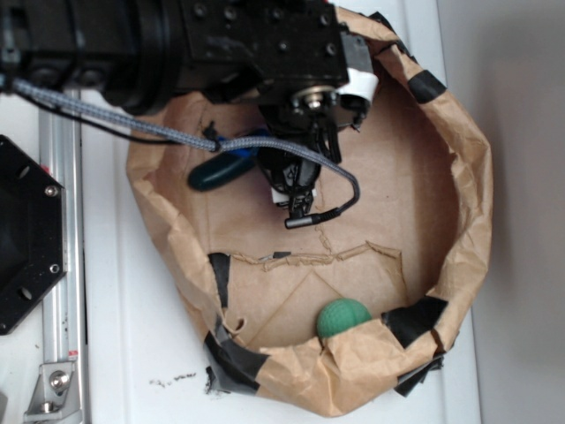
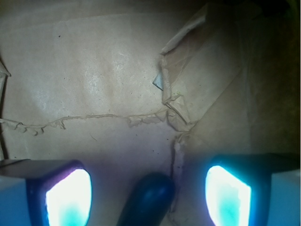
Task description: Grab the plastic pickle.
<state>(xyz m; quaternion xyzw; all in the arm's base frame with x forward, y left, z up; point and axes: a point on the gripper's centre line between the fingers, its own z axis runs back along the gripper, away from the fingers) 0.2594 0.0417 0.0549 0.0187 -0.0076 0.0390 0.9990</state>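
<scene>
The plastic pickle [image 1: 216,172] is dark teal-green and glossy. It lies on the brown paper floor of a paper-lined basin [image 1: 459,256], at the upper left, partly hidden under my arm. In the wrist view its rounded end [image 2: 149,197] shows at the bottom, between my two fingers. My gripper [image 2: 148,197] is open, with one pad on each side of the pickle's end and a gap on both sides. In the exterior view the gripper [image 1: 296,181] hangs just right of the pickle's visible part.
A lighter green ball [image 1: 342,318] rests at the basin's lower rim. The paper walls are crumpled and patched with black tape [image 1: 231,349]. A torn paper seam [image 2: 94,117] crosses the floor. A braided cable [image 1: 132,119] hangs over the basin's left side.
</scene>
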